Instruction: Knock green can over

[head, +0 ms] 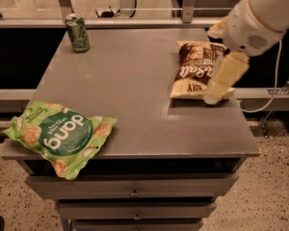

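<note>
The green can (77, 33) stands upright at the far left corner of the grey table (135, 95). It is slim, with pale markings and a silver top rim. My gripper (213, 95) hangs from the white arm (260, 18) at the right. It points down over the near right part of a brown snack bag (195, 71). The gripper is far to the right of the can, with most of the table's width between them.
A large flat green "dang" snack bag (58, 136) lies on the near left corner and overhangs the edge. The brown bag lies by the right edge. Drawers (135, 191) are under the tabletop. A rail and glass (135, 8) run behind the table.
</note>
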Controlling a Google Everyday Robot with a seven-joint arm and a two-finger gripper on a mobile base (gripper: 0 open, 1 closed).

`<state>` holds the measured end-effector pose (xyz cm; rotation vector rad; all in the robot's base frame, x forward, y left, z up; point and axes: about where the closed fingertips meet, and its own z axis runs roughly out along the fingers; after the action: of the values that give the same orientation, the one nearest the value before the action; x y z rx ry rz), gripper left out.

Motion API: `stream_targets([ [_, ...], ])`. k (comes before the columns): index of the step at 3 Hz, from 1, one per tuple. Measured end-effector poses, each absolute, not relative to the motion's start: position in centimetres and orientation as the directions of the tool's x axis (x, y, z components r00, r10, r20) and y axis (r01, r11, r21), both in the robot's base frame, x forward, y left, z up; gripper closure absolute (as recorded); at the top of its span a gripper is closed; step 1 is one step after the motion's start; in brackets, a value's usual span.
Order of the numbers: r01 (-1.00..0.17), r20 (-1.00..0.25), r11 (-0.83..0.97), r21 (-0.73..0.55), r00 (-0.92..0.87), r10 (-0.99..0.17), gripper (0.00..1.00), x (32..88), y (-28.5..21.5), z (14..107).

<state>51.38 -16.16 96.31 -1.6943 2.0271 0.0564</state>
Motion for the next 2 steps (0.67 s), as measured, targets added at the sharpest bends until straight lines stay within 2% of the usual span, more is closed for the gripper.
stream_targets([
  [1, -0.917, -0.548, 0.243, -0.316, -0.033, -0.836, 0.00, 60.1, -9.2, 96.1],
  [2, -0.904, -0.635, 0.263, -0.338, 0.012, -0.773, 0.00, 66.1, -3.7, 96.7],
])
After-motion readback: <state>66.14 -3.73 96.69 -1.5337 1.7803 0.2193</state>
